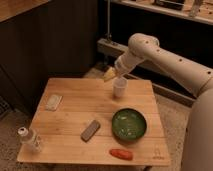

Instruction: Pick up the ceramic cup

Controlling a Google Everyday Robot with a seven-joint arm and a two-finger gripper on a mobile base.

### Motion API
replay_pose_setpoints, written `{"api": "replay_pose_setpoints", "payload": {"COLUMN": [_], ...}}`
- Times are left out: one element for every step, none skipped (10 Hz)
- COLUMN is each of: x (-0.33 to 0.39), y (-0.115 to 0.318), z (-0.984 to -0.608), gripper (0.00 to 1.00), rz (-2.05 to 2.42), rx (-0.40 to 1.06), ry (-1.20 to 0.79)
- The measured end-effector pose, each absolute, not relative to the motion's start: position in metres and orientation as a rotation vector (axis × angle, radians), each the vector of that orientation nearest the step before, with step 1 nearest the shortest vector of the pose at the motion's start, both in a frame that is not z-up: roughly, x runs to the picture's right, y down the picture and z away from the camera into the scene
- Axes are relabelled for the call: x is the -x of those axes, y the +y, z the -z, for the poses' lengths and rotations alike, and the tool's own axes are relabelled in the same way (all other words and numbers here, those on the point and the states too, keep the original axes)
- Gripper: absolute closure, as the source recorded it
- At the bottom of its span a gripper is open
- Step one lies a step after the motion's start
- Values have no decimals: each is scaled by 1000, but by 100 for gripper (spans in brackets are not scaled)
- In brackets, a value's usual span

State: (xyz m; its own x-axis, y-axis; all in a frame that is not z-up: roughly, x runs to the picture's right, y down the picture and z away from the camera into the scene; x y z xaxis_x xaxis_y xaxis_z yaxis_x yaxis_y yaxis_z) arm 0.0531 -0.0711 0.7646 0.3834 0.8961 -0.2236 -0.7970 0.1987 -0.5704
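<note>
The ceramic cup (119, 88) is a small plain white handleless cup standing upright near the far edge of the wooden table (70, 112), right of centre. My gripper (111, 74) hangs at the end of the white arm (165, 55), well above and slightly left of the cup's rim. It is not yet close to the cup, and not touching it.
A green bowl (128, 123) sits in front of the cup. A red-orange item (121, 154) lies near the front edge. A dark grey block (90, 130) lies mid-table, a pale flat packet (53, 102) at left, a clear bottle with white cap (30, 139) at front left.
</note>
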Motion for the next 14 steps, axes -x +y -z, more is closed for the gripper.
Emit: {"api": "replay_pose_setpoints", "payload": {"x": [-64,-77,-88,-94,-98,-102,-104,-105,-108,-114,-117,-121,-125,-130], "y": [-73,-75,-77,-79,-81,-82,-83,-83,-83,-85,-86,-88,-90,-90], "z": [-766,-768,-772,-774,-777,-781,-787,-791,-797,-802,-805,-809,-812,-816], "gripper": [35,35,35,35,35,35,35,35,35,35,35,35,35,35], "rz": [-1219,-1256,-1291,-1313,-1329,-1348,-1369,-1391,-1414,-1436,-1449,-1462,-1476,-1491], "rx": [670,656,644,635,625,618,616,617,618,614,612,610,610,612], "ry": [-169,-170,-174,-177,-173,-170,-167,-167,-166,-163,-160,-156,-152,-148]}}
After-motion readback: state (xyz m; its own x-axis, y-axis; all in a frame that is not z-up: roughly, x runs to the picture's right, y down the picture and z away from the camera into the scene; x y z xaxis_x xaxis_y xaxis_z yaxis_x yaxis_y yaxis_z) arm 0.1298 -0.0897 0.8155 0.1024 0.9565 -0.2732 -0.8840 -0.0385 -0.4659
